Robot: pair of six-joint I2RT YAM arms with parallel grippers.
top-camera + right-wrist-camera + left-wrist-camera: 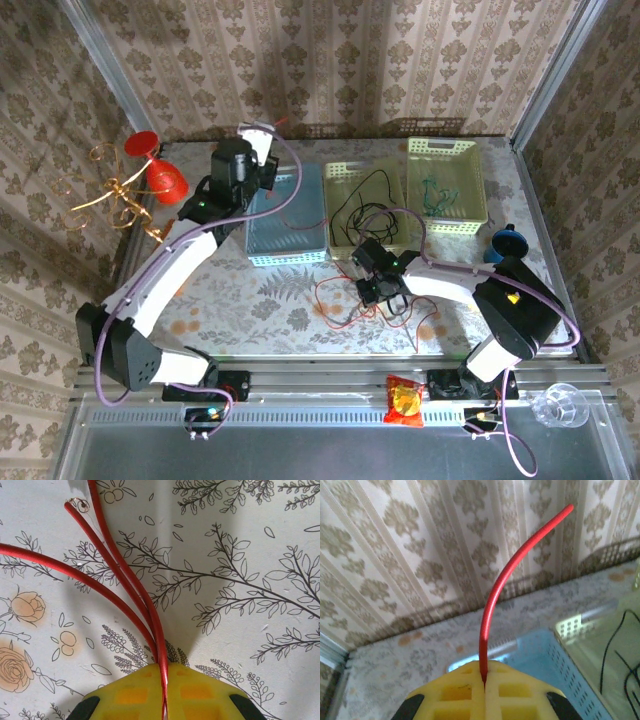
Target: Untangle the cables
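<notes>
Red cables (pixel 160 650) disappear into the seams of the left fingers (pixel 445 700) and right fingers (pixel 130 695), both clamped tight.

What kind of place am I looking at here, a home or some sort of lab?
Probably a staged robot test cell, not a home: wallpapered panels in a metal frame, with the left arm and right arm bolted to a rail.

Left arm (pixel 170 270) reaches far forward with its wrist raised, left hand (pixel 484 681) clamped fully shut, while right arm (pixel 450 285) folds inward to the left, right hand (pixel 164 669) pointed downward, pads likewise pressed together.
</notes>
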